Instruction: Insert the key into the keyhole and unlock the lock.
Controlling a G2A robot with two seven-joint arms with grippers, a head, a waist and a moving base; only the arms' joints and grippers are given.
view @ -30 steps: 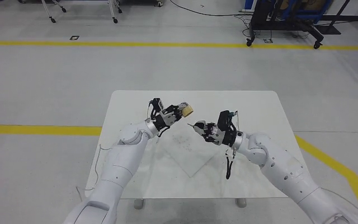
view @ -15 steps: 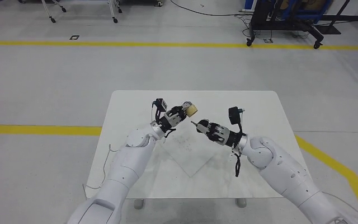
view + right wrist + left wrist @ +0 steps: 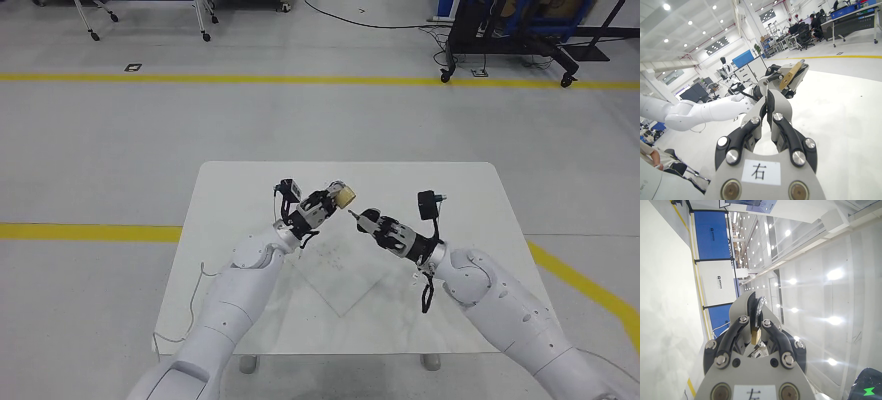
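Holding a key up close to a lock

The left pincer is pinching the gold lock. Its two pads press on the flat sides of the lock. The shiny loop of the lock sits up by the tips of the pads. The gold part sits deeper between them.

The lock is up in the air. The white counter lies below the lock.

The right pincer is pressed together on the key. The key is thin and silver. A small bit of it pokes out past the tips of the pads.

The right pincer is just beside the lock, and the key points toward it. From the top view there is a little gap between the tip of the key and the lock. They are not touching.

The keyhole is a small dark spot on the end of the lock. That end is turned toward the key. The key is not in the keyhole.
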